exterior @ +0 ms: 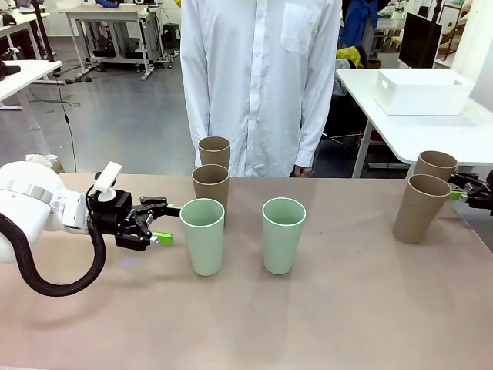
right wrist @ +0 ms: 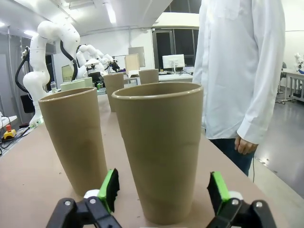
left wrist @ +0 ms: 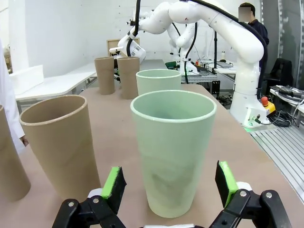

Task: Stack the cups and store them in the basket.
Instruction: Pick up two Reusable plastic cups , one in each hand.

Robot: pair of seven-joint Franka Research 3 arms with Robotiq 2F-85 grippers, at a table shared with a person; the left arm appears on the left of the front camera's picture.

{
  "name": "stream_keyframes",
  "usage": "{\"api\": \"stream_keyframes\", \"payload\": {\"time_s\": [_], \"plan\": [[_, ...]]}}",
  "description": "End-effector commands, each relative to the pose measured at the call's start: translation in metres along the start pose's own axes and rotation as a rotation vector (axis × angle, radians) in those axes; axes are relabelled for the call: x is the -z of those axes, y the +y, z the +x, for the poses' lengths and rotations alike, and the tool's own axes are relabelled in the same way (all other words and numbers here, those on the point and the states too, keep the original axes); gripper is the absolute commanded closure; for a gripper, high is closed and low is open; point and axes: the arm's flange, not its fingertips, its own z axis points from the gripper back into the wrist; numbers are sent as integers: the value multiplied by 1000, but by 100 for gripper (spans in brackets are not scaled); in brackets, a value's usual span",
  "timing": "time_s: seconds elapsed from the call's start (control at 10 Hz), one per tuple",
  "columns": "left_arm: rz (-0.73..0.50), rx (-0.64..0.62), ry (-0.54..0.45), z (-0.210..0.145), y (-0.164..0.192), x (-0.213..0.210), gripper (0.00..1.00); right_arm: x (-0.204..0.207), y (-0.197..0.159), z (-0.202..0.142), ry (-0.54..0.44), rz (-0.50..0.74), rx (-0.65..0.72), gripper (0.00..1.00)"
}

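**Front view:** all 6 cups are standing upright and unstacked on the table. The left gripper is sitting just beside a mint cup and the right gripper just beside a tan cup, while the basket is resting well apart on another table. **Left wrist view:** the left gripper is straddling the mint cup well above the table, spread wide, pads clear of the wall and gripping nothing. **Right wrist view:** the right gripper is straddling the tan cup likewise, wide and empty; the cups are looking light, rigid and smooth, so squeezing gently across the wall near mid-height is probably serving best.
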Motion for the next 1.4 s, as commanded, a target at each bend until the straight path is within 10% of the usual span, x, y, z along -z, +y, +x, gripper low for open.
{"api": "stream_keyframes", "payload": {"time_s": [0.0,1.3], "plan": [[-24,31,17,-29,6,15,0,1,-2,5,-11,-19,-5,0],[-150,17,-15,-39,9,47,0,21,-2,6,4,-27,34,0]]}}
